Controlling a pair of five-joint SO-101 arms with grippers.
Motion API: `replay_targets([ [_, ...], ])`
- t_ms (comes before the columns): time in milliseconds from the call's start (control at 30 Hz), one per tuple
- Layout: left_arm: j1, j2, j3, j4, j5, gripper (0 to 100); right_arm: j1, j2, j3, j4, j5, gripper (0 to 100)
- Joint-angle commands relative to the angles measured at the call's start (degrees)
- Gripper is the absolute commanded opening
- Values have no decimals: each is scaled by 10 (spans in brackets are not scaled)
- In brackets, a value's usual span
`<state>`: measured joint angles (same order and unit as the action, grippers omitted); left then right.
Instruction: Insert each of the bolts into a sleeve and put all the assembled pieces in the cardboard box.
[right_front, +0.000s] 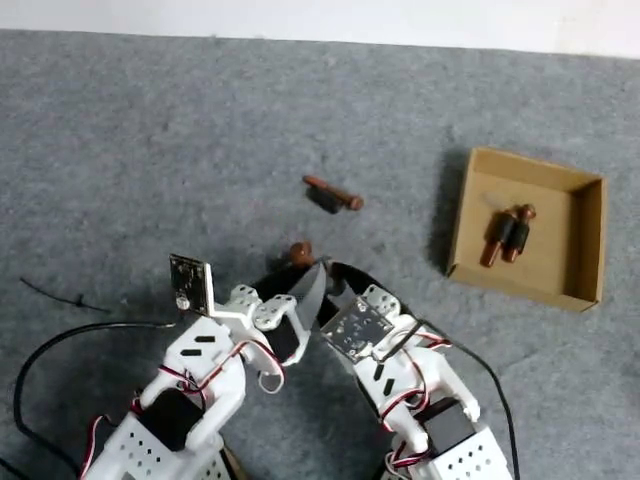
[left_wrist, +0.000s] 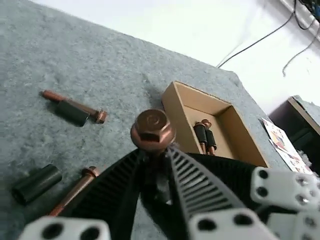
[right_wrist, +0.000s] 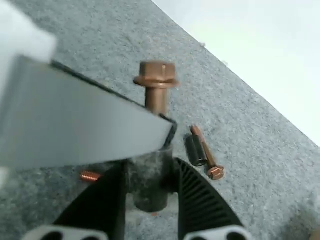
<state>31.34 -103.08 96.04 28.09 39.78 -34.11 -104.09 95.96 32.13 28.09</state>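
A bolt (left_wrist: 152, 131) and sleeve (right_wrist: 149, 184), held
The left end effector (left_wrist: 155, 154) is slightly open around the bolt; right end effector (right_wrist: 150, 169) clamps the sleeve

Grey felt mat (right_front: 150, 130), thin black strand (right_front: 60, 296) lying on the mat, white surface (left_wrist: 200, 30) beyond the mat's far edge, black cables (left_wrist: 270, 35) off the mat.
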Motion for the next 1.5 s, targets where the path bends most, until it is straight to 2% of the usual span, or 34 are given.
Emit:
replay_targets([
  [0, -15, 0, 11, 4, 33, 288, 23, -11, 68, -3, -6, 5],
  [100, -56, -4, 8, 3, 66, 354, 26, -11, 67, -3, -6, 5],
  [200, -129, -4, -15, 2, 122, 340, 39, -11, 67, -3, -6, 5],
  [300, -230, -4, -35, 2, 194, 322, 53, -11, 67, -4, -6, 5],
  [400, -280, -4, -32, 2, 203, 283, 77, -11, 67, -18, -7, 5],
  [467, -279, -4, -31, 2, 202, 238, 108, -11, 68, -32, -13, 5],
  [567, -280, -4, -20, -2, 172, 156, 158, -11, 68, -50, -75, 5],
  [733, -283, -4, 3, -39, 112, 2, 233, -11, 68, -57, -87, 5],
  [833, -283, 0, 12, -49, 91, 15, 256, -11, 67, -69, -83, 5],
  [1000, -283, 0, 12, -40, 90, 6, 346, -5, 63, -142, -50, 5],
  [1133, -287, -4, 12, -28, 90, 7, 365, 21, 28, -125, -47, 5],
  [1267, -325, -2, 12, -28, 90, 7, 389, 138, -79, -122, -50, 5],
  [1467, -328, 0, 12, -16, 90, 7, 436, 466, -325, -119, -71, 5],
])
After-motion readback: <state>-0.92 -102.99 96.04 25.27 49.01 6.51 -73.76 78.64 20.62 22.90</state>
